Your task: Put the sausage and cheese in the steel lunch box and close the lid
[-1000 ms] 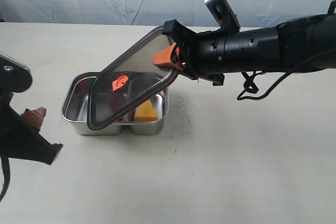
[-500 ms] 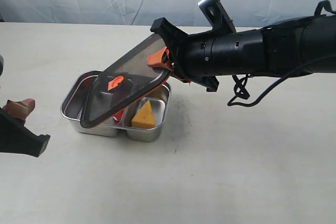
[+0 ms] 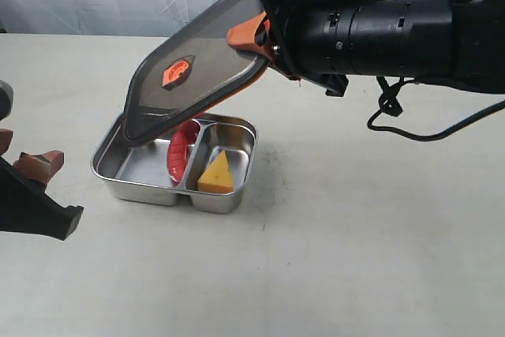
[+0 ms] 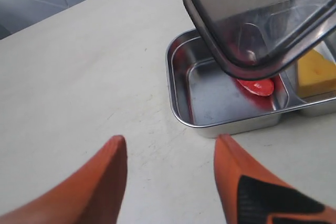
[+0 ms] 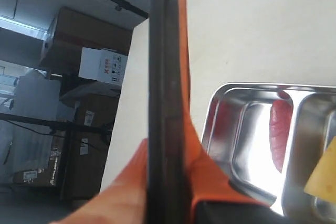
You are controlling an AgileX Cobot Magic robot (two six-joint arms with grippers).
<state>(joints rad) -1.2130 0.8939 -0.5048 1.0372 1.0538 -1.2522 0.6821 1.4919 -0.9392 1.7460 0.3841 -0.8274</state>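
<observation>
The lunch box (image 3: 140, 192) sits left of the table's (image 3: 355, 258) middle, well clear of its far edge. The sausage (image 3: 180, 155) lies along the divider in the left compartment, and the cheese (image 3: 217, 173) is in the right one. The right gripper (image 3: 260, 37) is clamped on one short edge of the lid (image 3: 197, 76). The lid slopes down and left from the fingers, its low end over the box's far-left corner; I can't tell if it touches. To close, I'd say it must level out and line up lengthwise with the box. The left gripper (image 4: 170, 140) hangs spread and empty, just beside the box, with bare table all round.
</observation>
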